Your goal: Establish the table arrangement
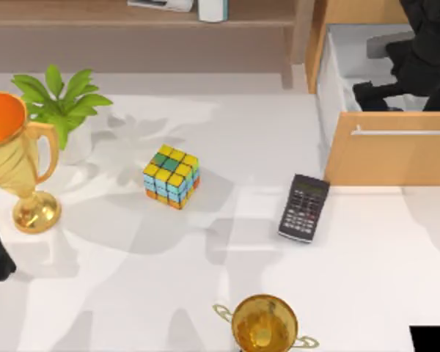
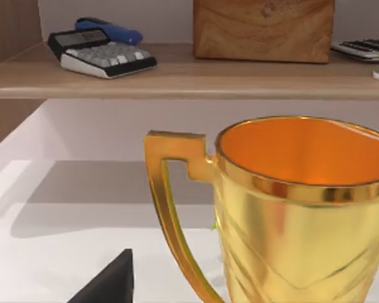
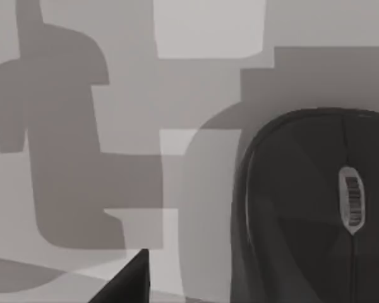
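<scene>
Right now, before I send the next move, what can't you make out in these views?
- Left gripper: top view's left edge cuts the arm off; jaws' state unknown.
- Right gripper: over the open drawer, jaws' state unclear there.
- Front trophy: base cut off by the top view's bottom edge.
- Mouse: partly cut off in the right wrist view.
- Calculator: key labels too small.

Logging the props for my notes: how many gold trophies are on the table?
2. One trophy stands at the table's left edge beside the plant; another sits at the near edge, partly cut off. More may lie out of view.
</scene>
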{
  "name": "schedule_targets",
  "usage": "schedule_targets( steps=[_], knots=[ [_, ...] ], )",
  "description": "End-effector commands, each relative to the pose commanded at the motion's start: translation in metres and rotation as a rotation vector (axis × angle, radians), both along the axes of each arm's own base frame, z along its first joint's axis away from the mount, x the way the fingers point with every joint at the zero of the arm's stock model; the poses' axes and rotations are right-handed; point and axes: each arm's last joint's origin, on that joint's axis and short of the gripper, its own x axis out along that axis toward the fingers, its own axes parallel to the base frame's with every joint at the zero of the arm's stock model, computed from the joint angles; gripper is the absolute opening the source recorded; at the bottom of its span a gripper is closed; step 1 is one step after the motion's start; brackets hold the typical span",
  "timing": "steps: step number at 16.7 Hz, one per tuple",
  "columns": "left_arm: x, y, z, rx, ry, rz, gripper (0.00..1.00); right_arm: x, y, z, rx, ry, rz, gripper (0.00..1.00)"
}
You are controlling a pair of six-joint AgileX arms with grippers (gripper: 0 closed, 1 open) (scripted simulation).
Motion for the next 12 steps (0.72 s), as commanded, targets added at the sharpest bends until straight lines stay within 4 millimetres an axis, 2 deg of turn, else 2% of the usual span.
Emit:
schedule_targets(
  steps=[10,12],
  knots=[
    [0.0000,0.0000,0.0000,0.000,0.000,0.000,1.00,0.0000,0.0000,0.0000,0.000,0.000,0.000,0.02],
    [0.0000,0.0000,0.0000,0.000,0.000,0.000,1.00,0.0000,0.0000,0.0000,0.000,0.000,0.000,0.00]
  ],
)
